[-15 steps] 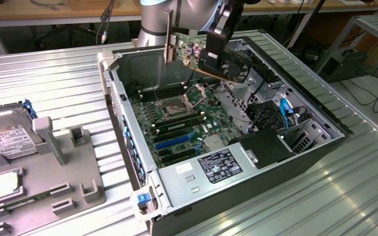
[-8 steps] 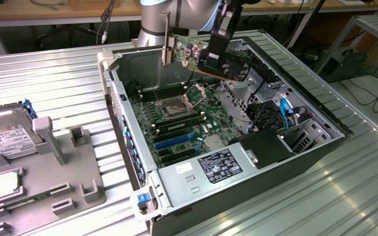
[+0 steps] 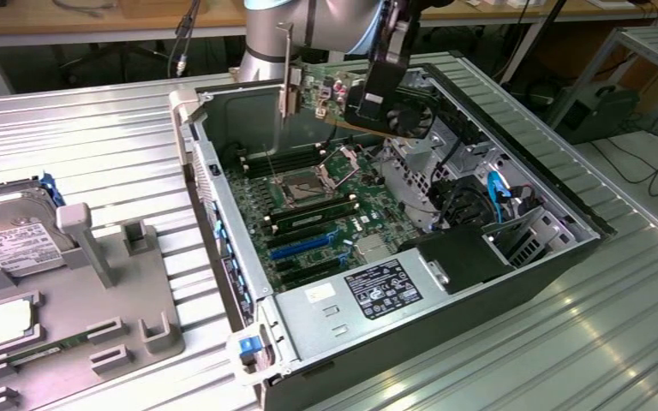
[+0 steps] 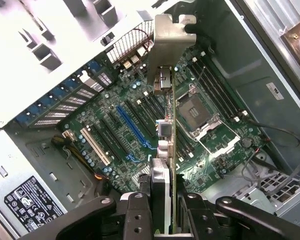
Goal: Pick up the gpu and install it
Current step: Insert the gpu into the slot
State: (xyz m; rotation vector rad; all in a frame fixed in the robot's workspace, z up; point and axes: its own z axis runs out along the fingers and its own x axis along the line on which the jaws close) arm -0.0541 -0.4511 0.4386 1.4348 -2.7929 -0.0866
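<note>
Between the black fingers of the pincer point(image 4: 162, 210) the gpu point(image 4: 173, 125) is clamped edge-on, a thin green-backed card with a bent silver bracket point(image 4: 167, 40) at its far end, hanging in the air above the open computer case point(image 3: 203, 171). Beneath the pincer lies the green motherboard point(image 3: 306, 214) with its square metal socket point(image 3: 306, 181) and a long blue slot point(image 4: 132, 125). Well away from the pincer, a silver hard drive point(image 3: 9, 240) sits in a grey plastic tray on the ribbed metal surface point(image 3: 89, 145) that carries the case.
</note>
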